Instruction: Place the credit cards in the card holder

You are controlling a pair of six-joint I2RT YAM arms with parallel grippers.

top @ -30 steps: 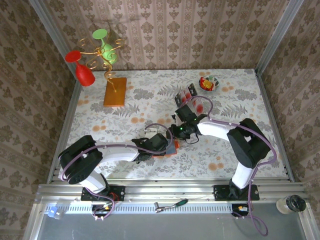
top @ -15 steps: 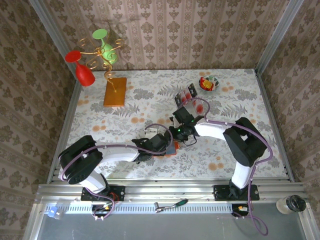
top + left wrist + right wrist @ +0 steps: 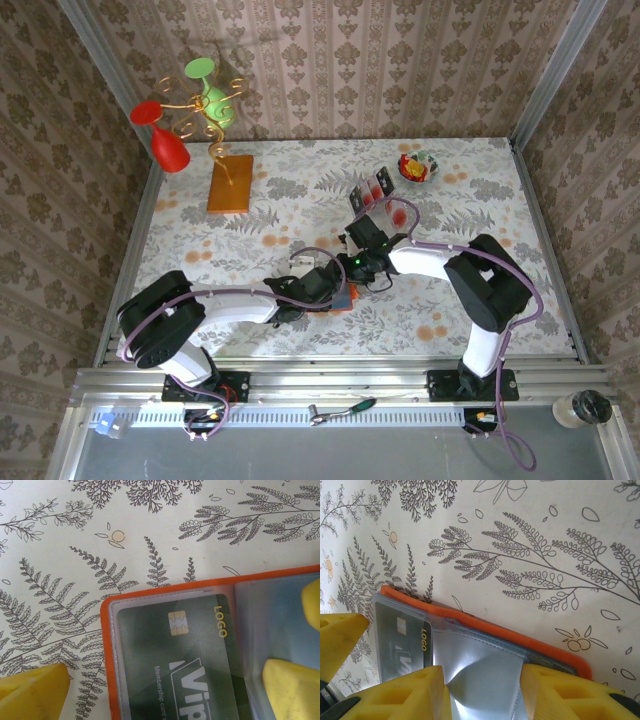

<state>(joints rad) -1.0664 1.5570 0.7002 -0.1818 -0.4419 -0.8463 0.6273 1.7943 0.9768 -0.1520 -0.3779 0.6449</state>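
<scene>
1. Orange-red card holder (image 3: 342, 297) lies open and flat near the middle of the tabletop (image 3: 250, 230), with both wrists meeting over it.
2. One dark credit card (image 3: 170, 650) sits inside the holder's clear pocket, its chip and gold lettering showing through the plastic.
3. Left jaws are spread wide and grasp nothing. One finger (image 3: 30, 695) rests on the tabletop just outside the orange rim and the other is on the inner sleeve, so they straddle the carded half across its long axis.
4. Right jaws stand partly apart, fingertips (image 3: 405, 690) down on the neighbouring clear pocket, beside the card's end. Nothing shows clamped between them.
5. Remaining credit cards (image 3: 372, 187) stand in a clear tray (image 3: 395, 212) well apart from the holder, toward the far side. They look nearer the right arm, so fetching the next one probably falls to it.
6. Compared with a second ago, the right arm's elbow has shifted slightly inward. The holder and the left arm lie as before.
</scene>
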